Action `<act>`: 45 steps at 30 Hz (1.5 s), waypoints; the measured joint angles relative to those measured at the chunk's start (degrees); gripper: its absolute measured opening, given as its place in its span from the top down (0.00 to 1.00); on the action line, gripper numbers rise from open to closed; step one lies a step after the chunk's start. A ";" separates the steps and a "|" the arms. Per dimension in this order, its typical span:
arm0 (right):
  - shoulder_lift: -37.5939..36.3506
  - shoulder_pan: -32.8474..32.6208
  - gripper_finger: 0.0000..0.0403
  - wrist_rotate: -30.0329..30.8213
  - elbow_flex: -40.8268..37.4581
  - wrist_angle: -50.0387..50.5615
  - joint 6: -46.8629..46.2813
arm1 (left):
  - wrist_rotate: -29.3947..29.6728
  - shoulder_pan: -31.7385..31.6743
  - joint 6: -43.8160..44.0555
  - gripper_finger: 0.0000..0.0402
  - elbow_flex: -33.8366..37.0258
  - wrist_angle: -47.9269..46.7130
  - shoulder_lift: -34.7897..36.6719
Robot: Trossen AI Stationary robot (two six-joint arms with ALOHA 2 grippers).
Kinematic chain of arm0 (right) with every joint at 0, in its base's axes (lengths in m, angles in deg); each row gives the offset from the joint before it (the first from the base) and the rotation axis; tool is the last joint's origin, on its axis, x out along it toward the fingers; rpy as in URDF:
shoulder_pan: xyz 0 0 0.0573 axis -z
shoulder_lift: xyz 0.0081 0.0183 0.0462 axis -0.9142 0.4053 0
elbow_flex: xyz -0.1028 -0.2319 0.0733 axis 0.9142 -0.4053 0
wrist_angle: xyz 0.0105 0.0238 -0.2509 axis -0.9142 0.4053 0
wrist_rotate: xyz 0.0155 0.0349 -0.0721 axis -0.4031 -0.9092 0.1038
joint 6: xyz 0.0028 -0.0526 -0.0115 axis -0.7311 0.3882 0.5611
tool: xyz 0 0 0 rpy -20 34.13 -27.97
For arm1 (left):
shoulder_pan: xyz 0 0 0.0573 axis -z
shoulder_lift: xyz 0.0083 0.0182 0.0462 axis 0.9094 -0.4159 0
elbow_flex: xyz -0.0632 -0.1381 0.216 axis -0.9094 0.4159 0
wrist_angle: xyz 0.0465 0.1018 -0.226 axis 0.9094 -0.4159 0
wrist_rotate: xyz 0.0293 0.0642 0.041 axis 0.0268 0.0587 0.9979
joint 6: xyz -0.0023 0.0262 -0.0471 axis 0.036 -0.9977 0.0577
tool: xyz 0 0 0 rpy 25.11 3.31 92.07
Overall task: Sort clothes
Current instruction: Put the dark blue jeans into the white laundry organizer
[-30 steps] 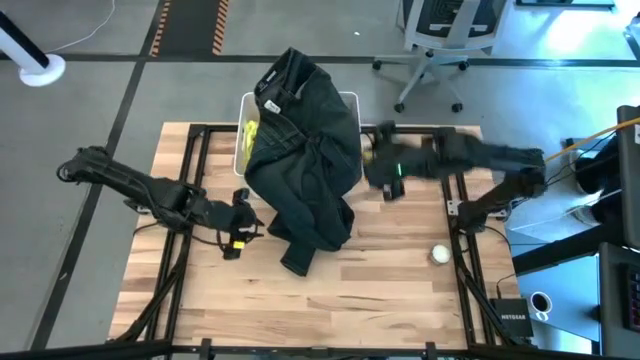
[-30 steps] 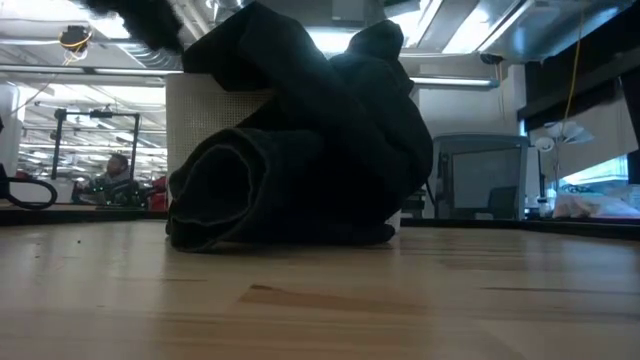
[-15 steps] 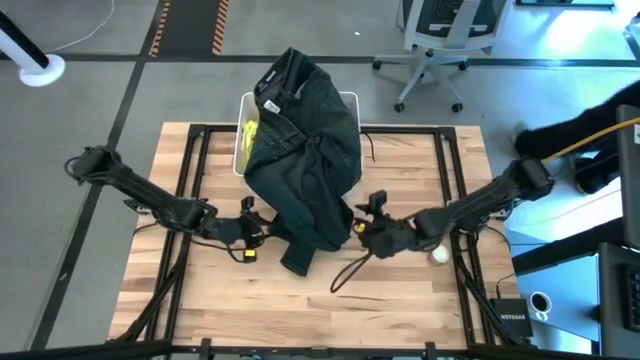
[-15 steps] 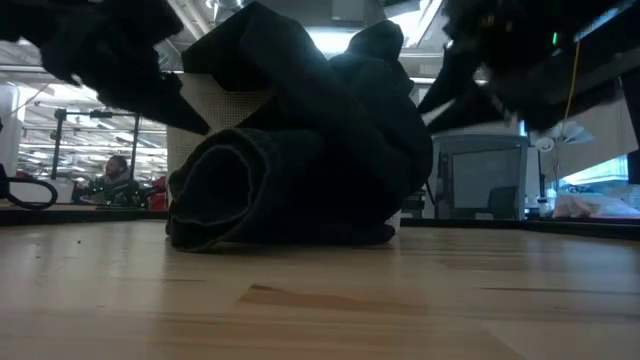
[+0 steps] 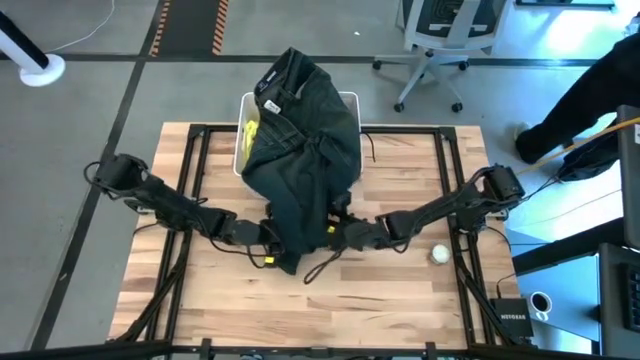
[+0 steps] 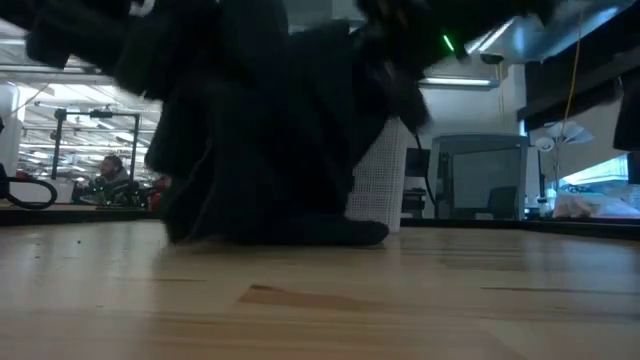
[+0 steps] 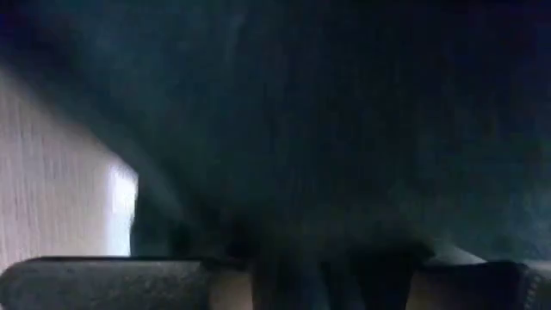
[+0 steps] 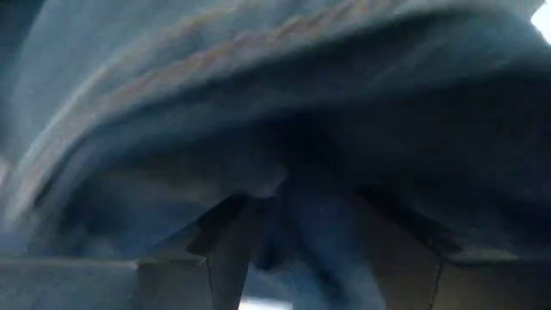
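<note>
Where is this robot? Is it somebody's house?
Probably not a house: it looks like a lab or workshop. There's a rolling office chair, striped floor tape, and long ceiling lights behind the wooden table.

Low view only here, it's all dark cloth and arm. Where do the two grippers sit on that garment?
Observer: From above, the left gripper and the right gripper are on opposite sides of the dark garment, at its near end, low over the table.
Operator: Right fingers closed?
Observer: No. The right wrist view shows them apart, with a fold of cloth between.
Operator: Anything else in the basket?
Observer: A neon yellow piece shows at the left side of the white basket, beside the garment draped over it.
Operator: Loose stuff nearby?
Observer: A small white ball lies on the wood beside the right arm.
</note>
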 joint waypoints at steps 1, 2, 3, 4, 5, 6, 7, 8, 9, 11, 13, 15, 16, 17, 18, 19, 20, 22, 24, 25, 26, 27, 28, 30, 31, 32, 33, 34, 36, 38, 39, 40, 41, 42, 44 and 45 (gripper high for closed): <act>-0.05 0.02 0.48 0.00 1.99 -0.14 1.20 | -0.05 0.02 -0.87 0.70 -1.19 0.09 0.15; -0.09 0.11 0.48 0.00 4.03 -0.12 2.99 | -0.27 0.07 -1.83 0.70 -2.39 -0.04 0.91; -0.22 0.27 0.48 0.02 6.08 0.61 5.17 | -0.29 0.19 -3.04 0.70 -3.67 -0.50 1.83; -0.43 0.26 0.48 0.02 8.35 1.78 7.14 | -0.27 0.17 -3.89 0.70 -5.29 -0.63 2.99; -0.72 0.26 0.48 0.08 10.74 3.13 9.19 | -0.33 0.21 -5.26 0.70 -6.91 -0.65 4.44; -1.03 0.26 0.48 0.23 13.49 5.03 10.94 | -0.34 0.22 -6.94 0.70 -8.30 -0.70 5.93; -1.35 0.26 0.48 0.85 16.34 6.67 12.71 | -0.27 0.18 -8.83 0.70 -9.74 -0.69 7.43; -1.84 0.28 0.48 1.47 19.05 8.67 14.34 | -0.14 0.08 -11.06 0.70 -11.31 -0.73 8.99; -2.08 0.29 0.48 2.31 21.82 11.03 16.41 | -0.10 0.04 -13.51 0.70 -12.63 -0.97 10.54; -2.13 1.00 0.48 4.05 27.69 14.26 20.92 | 0.66 -0.01 -19.10 0.70 -15.57 -1.18 13.62; -2.29 2.11 0.48 4.76 33.59 18.20 25.47 | 2.78 -0.62 -24.72 0.70 -18.95 -0.96 16.50; -2.36 4.24 0.48 3.95 39.39 20.36 29.09 | 5.57 -1.80 -30.31 0.70 -21.98 -0.53 19.47; -2.46 5.65 0.48 3.22 42.19 21.19 30.25 | 7.07 -3.01 -32.64 0.70 -23.42 -0.36 20.60; -2.46 7.35 0.48 2.42 44.80 22.07 30.99 | 8.23 -4.43 -34.50 0.70 -24.79 -0.14 21.78; -2.48 9.38 0.48 1.31 47.06 22.60 31.66 | 8.59 -5.99 -36.22 0.70 -25.74 -0.15 22.96; -2.48 11.58 0.48 -0.47 49.19 23.22 31.98 | 8.77 -7.87 -37.57 0.70 -26.49 -0.52 23.84; -2.48 13.78 0.48 -2.37 50.91 23.69 32.00 | 8.80 -10.12 -38.45 0.70 -27.30 -0.46 24.53; -2.48 18.46 0.48 -5.62 53.61 24.91 30.63 | 8.11 -15.19 -39.15 0.70 -28.44 -0.43 25.54; -2.56 23.20 0.48 -8.36 54.86 25.95 28.31 | 6.82 -21.05 -38.22 0.70 -28.82 -0.40 25.79; -2.57 25.35 0.48 -9.30 55.04 27.24 26.88 | 6.63 -23.73 -36.74 0.70 -28.85 -1.44 25.79; -2.57 27.29 0.48 -9.75 55.09 29.19 25.26 | 6.57 -25.95 -34.54 0.70 -28.88 -3.98 25.81; -2.57 28.91 0.48 -10.29 55.09 32.15 23.57 | 6.60 -27.74 -31.99 0.70 -28.90 -8.20 25.84; -2.55 30.14 0.48 -11.13 55.07 35.98 22.08 | 6.63 -28.98 -29.74 0.70 -28.90 -13.58 26.00; -2.49 31.25 0.48 -13.39 55.03 44.58 20.51 | 6.25 -30.19 -27.54 0.70 -28.86 -25.45 26.36; -2.48 31.18 0.48 -14.86 55.03 48.44 19.97 | 5.36 -30.48 -26.73 0.70 -28.83 -30.86 26.36; -2.48 31.02 0.48 -16.25 54.95 51.94 19.78 | 4.33 -30.64 -25.16 0.70 -28.77 -36.15 26.36; -2.48 30.86 0.48 -17.39 54.52 54.86 19.72 | 2.63 -31.00 -23.26 0.70 -28.75 -40.59 26.38; -2.48 30.55 0.48 -18.33 53.89 56.78 19.69 | 0.18 -31.69 -20.91 0.70 -28.75 -44.11 26.11; -2.48 30.20 0.48 -19.19 51.68 58.45 19.65 | -4.65 -34.16 -17.89 0.70 -28.75 -47.80 24.33; -2.42 30.27 0.48 -19.10 49.38 58.46 19.66 | -8.87 -37.02 -15.92 0.70 -28.40 -48.79 21.80; -2.38 30.25 0.48 -19.24 48.63 58.48 19.64 | -11.09 -38.54 -14.75 0.70 -27.87 -48.83 20.23; -2.36 30.22 0.48 -19.85 48.15 58.65 19.54 | -13.58 -39.90 -13.98 0.70 -27.34 -49.32 18.59; -2.37 29.93 0.48 -20.54 47.74 58.69 19.08 | -16.16 -41.32 -13.36 0.70 -26.91 -49.75 17.02; -2.38 29.46 0.48 -21.09 47.46 58.79 18.56 | -18.80 -42.71 -13.05 0.70 -26.72 -49.89 15.17; -2.42 27.99 0.48 -21.53 47.22 60.07 18.45 | -24.40 -44.95 -11.35 0.70 -26.56 -49.04 11.66; -2.42 27.06 0.48 -21.67 47.14 61.20 18.45 | -26.77 -45.92 -10.75 0.70 -26.62 -48.72 9.84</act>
